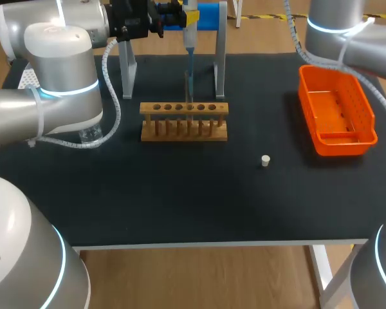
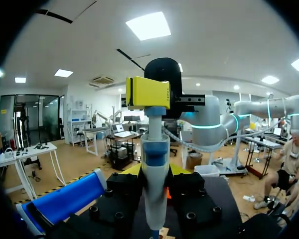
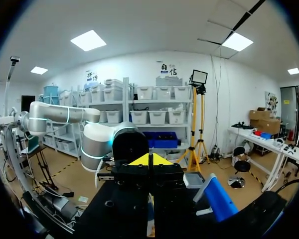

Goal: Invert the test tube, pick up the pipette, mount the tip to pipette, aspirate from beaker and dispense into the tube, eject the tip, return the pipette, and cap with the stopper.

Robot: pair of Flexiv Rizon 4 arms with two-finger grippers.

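As left end effector (image 2: 154, 174) clamps pipette (image 1: 189, 45), over rack (image 1: 184, 122)

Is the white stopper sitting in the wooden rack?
No, the stopper lies on the table, in front of the rack and apart from it.

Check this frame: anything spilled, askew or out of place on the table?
Nothing stands out. The rack sits square, the pipette upright above it, the stopper loose in front, the orange basket level, no spill shows.
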